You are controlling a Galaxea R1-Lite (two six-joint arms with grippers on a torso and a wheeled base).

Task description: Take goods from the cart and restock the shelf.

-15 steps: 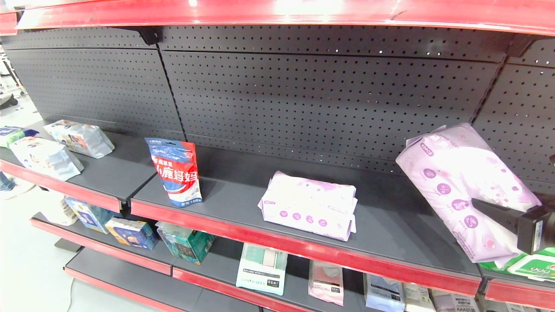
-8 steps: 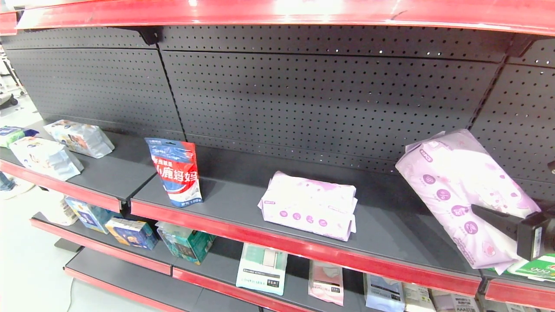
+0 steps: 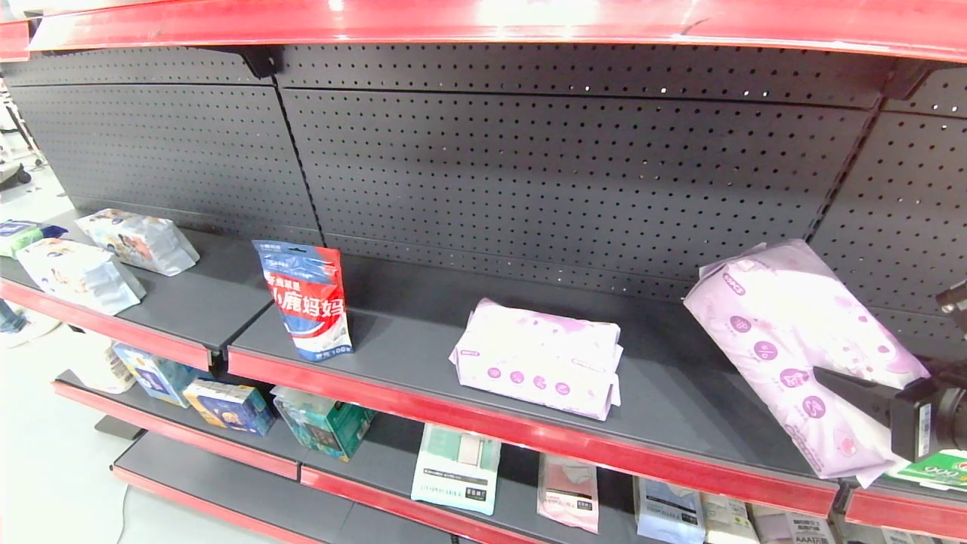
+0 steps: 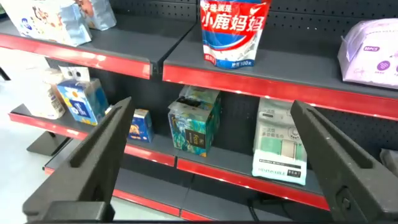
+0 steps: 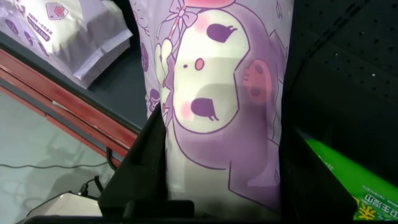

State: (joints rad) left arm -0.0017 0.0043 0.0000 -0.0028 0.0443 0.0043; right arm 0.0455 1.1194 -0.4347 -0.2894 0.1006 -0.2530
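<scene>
over at the right end of the middle shelf (image 3: 423, 332), the right gripper (image 3: 850, 384) is clamping its fingers (image 5: 144, 165) on both sides of a big purple pack (image 3: 786, 332) with a cartoon print, so it's definitely grasping that one. the pack is leaning tilted over the shelf board, top end up toward the pegboard (image 3: 574, 174), low end down by the red front lip (image 3: 529, 434). can't tell if it's actually touching the board. a green pack (image 3: 933, 467) is sitting just beside it on the far right. a second purple pack (image 3: 538, 357) is lying flat mid-shelf, well apart from the held one, and a red and blue pouch (image 3: 306, 298) is standing upright further left. the left gripper (image 4: 211, 124) is hanging in front of the lower shelves (image 4: 236, 177) with its fingers spread wide, gripping nothing.
</scene>
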